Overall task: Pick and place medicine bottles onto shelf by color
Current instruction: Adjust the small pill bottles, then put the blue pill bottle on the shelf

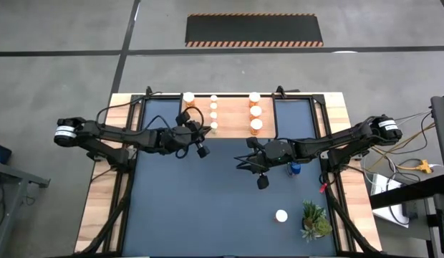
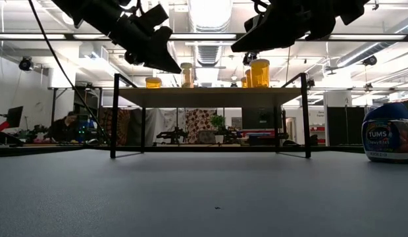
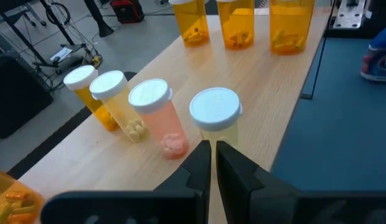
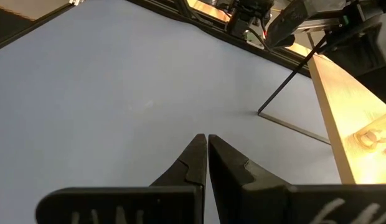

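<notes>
Medicine bottles [image 1: 256,111] line the shelf [image 1: 233,115]; left gripper [image 3: 211,163] and right gripper [image 4: 205,158], both closed and empty, should open before approaching the white-capped bottle [image 1: 281,215].

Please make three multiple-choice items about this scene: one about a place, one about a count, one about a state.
1. Where does the blue bottle stand?
A. on the shelf
B. on the dark mat beside the right arm
C. inside the left gripper

2. How many white-capped bottles stand on the mat near the green plant?
A. one
B. three
C. none

3. How are the fingers of the left gripper?
A. wide open
B. shut on a bottle
C. shut, holding nothing

Answers:
1 B: the high view shows it on the mat, off the shelf.
2 A: a single white cap lies there.
3 C: the left wrist view shows the fingers together, nothing between them.
</notes>
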Tool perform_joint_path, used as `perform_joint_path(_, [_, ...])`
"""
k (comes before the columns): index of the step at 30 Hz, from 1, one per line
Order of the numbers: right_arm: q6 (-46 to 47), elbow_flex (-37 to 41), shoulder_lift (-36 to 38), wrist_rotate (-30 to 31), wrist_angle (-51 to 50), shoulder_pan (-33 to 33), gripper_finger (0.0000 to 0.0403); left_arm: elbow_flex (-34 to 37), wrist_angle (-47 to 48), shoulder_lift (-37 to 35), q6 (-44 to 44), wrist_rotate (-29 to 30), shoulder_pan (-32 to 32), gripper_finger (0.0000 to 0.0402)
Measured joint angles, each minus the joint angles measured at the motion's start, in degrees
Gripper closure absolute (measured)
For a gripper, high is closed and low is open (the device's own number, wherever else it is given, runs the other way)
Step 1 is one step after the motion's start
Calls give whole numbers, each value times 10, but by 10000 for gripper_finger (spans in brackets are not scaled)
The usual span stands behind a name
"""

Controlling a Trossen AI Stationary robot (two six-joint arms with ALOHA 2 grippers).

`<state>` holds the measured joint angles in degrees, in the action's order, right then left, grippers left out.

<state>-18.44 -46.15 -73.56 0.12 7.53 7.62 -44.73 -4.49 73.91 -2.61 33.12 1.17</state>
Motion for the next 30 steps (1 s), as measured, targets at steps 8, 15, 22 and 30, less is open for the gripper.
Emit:
perform_joint_path(8, [0,0,0,0,-2,0,394,0,11,-1,0,0,-2,394])
perform_joint_path(15, [6,0,0,0,-6,0,394,-2,1,-38,36,-2,-52,394])
perform_joint_path(22, [66,0,0,0,5,0,394,-2,3,-98,83,-5,-130,394])
perform_joint_path(30, [231,-50,0,-1,-101,5,394,-1,3,-148,169,-6,-193,394])
